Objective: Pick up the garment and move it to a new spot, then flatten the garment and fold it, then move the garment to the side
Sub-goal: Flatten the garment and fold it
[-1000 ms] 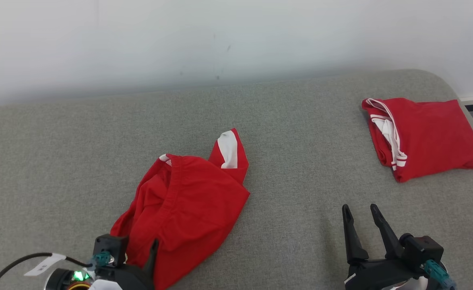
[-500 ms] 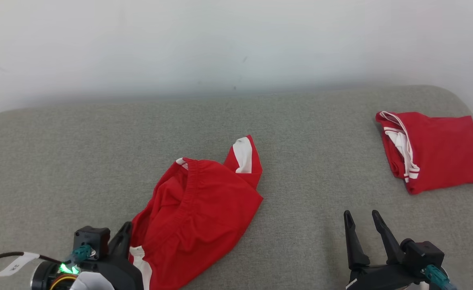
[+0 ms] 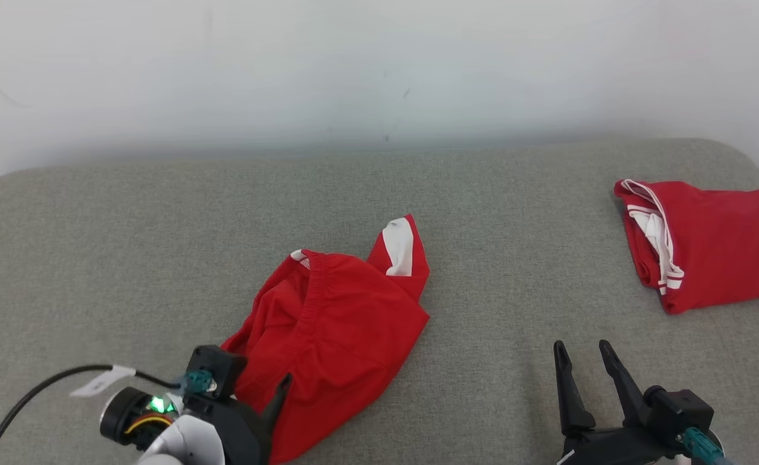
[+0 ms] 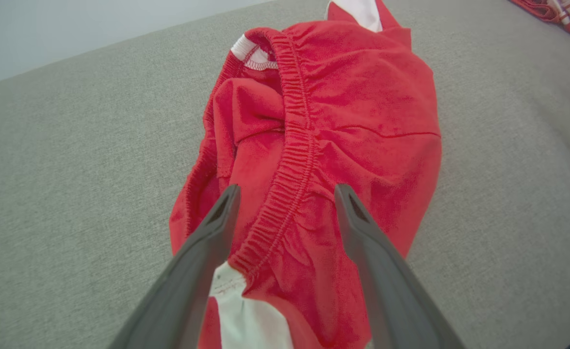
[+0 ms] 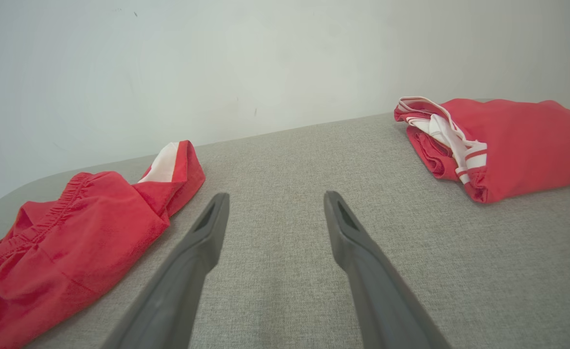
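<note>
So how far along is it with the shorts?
Barely begun. One folded garment lies at the right. The left claw is open astride the waistband of the crumpled shorts, not yet gripping; the right claw is open. Lifting, flattening, folding, shifting aside remain.

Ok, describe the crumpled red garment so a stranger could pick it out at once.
On the grey padded surface, look front and centre, at the left gripper. The crumpled red garment lies there, elastic waistband bunched, one white panel poking up; the other red garment, far right, is folded.
</note>
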### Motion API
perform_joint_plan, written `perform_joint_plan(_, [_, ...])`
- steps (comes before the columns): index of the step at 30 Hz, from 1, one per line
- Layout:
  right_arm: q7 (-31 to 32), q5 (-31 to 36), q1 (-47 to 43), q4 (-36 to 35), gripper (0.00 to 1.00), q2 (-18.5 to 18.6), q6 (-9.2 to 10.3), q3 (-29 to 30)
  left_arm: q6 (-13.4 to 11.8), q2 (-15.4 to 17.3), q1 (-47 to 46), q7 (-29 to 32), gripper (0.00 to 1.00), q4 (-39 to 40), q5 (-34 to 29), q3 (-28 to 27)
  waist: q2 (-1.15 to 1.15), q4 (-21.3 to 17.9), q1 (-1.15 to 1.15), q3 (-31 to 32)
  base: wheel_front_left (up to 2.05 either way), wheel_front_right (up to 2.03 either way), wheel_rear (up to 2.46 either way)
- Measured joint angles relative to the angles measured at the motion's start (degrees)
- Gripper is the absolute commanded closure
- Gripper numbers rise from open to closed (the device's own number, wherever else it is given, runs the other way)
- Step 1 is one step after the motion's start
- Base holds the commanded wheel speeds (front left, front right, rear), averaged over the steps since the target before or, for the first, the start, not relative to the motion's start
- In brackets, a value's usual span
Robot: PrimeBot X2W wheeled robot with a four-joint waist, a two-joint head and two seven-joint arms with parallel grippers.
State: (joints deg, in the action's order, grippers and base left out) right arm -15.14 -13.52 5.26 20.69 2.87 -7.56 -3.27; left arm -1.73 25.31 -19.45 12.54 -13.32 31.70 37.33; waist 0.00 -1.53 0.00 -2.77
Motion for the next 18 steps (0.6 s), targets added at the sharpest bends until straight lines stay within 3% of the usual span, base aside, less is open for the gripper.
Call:
perform_joint_plan(7, [0.0, 0.23, -0.48, -0.09, 0.0, 0.0, 0.01, 0.3, 3.42, 0.42, -2.78, 6.92, 0.0, -5.7, 1.47, 2.12, 0.0, -0.77, 0.0, -0.58, 0.0, 0.0, 0.0])
perform_joint_plan(12, [0.0, 0.52, -0.68, 0.0, 0.0, 0.0, 0.01, 0.62, 4.61, -0.65, -3.0, 8.12, 0.0, -9.36, 3.43, 2.56, 0.0, -1.27, 0.0, -0.79, 0.0, 0.0, 0.0])
perform_joint_plan(14, [0.0, 0.55, -0.68, -0.01, 0.0, 0.0, 0.0, 0.76, 4.78, -1.0, -3.3, 7.35, 0.93, -10.56, 3.38, 2.74, 0.0, -1.28, 0.0, -0.78, 0.0, 0.0, 0.0])
perform_joint_plan(15, [0.0, 0.6, -0.68, -0.01, 0.0, 0.0, 0.01, 0.81, 4.78, -1.15, -3.46, 6.7, 1.0, -11.2, 3.24, 2.76, 0.0, -1.25, 0.0, -0.74, 0.0, 0.0, 0.0])
perform_joint_plan(18, [0.0, 0.81, -0.68, -0.02, 0.0, 0.0, 0.01, 1.03, 5.02, -1.76, -4.37, 3.6, 1.0, -12.01, 2.99, 2.22, 0.0, -1.01, 0.0, -0.54, 0.0, 0.0, 0.0])
